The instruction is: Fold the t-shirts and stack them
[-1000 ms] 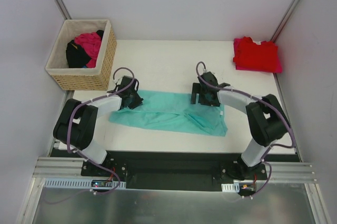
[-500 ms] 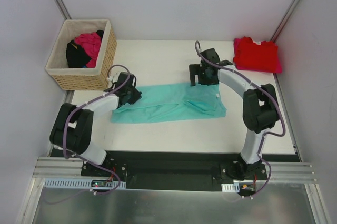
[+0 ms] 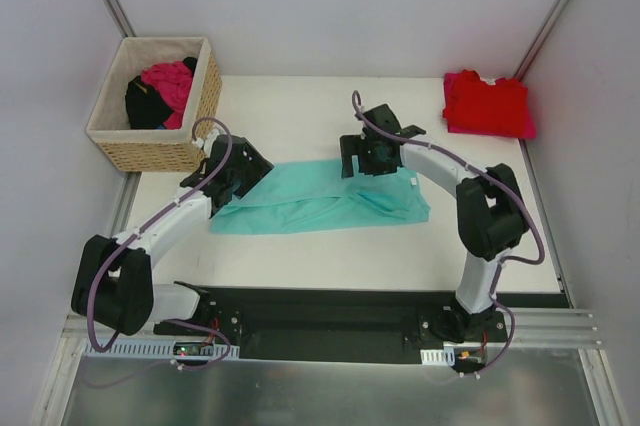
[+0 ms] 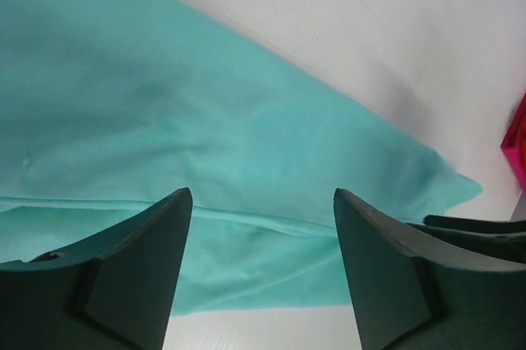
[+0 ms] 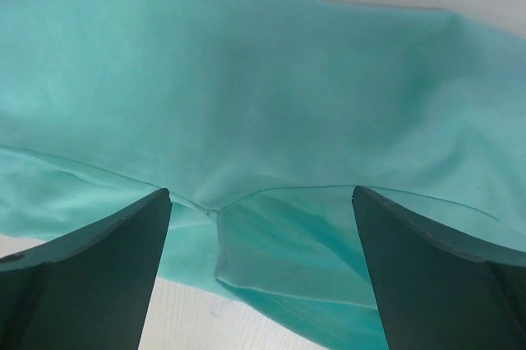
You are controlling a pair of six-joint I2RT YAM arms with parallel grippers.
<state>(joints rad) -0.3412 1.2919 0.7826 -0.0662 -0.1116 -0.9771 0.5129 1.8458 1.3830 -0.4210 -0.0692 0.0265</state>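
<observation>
The teal t-shirt (image 3: 320,201) lies across the middle of the table as a long folded strip. My left gripper (image 3: 243,174) hovers over its left end, open, with nothing between its fingers; in the left wrist view the teal t-shirt (image 4: 205,128) lies below the left gripper (image 4: 263,194). My right gripper (image 3: 362,158) hangs open over the strip's far edge; in the right wrist view a folded flap of the teal t-shirt (image 5: 271,120) lies under the right gripper (image 5: 261,192). A folded red t-shirt (image 3: 487,104) rests at the back right corner.
A wicker basket (image 3: 150,154) stands at the back left, holding a magenta-pink t-shirt (image 3: 170,81) and a black garment (image 3: 145,106). Grey walls close in both sides. White table shows in front of and behind the teal strip.
My left gripper has opened, let go of the teal shirt's left end and drawn back slightly. The right gripper, still open, has drifted left along the far edge. The shirt straightened earlier and now lies still.
</observation>
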